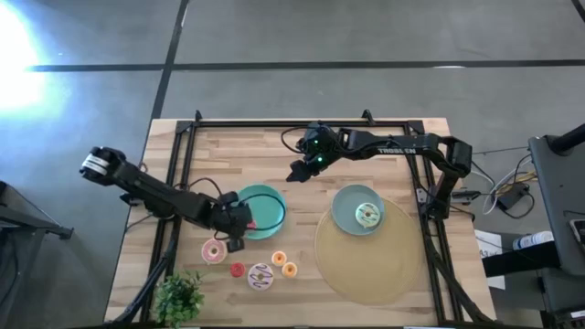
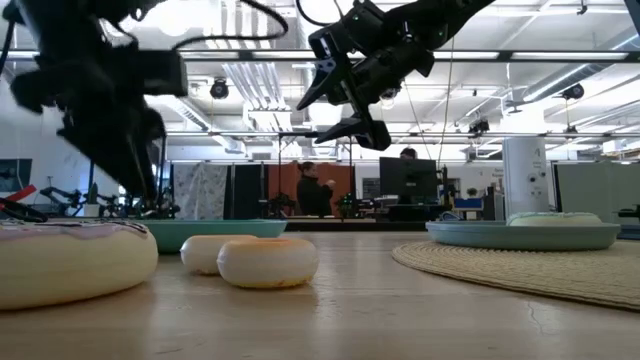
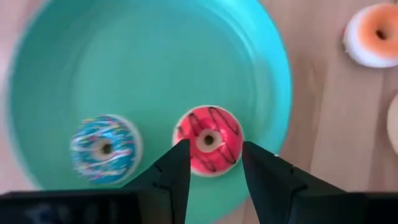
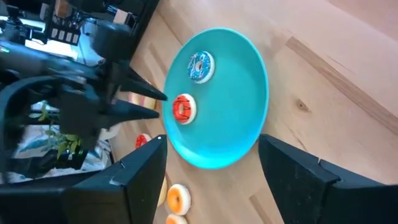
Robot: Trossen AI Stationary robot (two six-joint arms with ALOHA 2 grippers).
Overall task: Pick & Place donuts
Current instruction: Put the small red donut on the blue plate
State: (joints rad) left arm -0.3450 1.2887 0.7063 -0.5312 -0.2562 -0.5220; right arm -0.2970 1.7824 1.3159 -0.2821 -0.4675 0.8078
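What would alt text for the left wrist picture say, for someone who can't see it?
A red donut with dark streaks lies in a teal plate, between the open fingers of the left gripper. A blue sprinkled donut lies beside it; an orange donut sits on the wooden table.

The bench [image 1: 247, 146] was a light wooden top with a black frame along its edges. Lying directly on it were a teal plate [image 1: 271, 219], a round woven mat [image 1: 366, 265], a pink donut [image 1: 214, 251], a small red donut [image 1: 238, 270], a white donut with purple streaks [image 1: 260, 277], two small orange donuts [image 1: 279, 259] [image 1: 290, 269], and a leafy plant [image 1: 178, 297].
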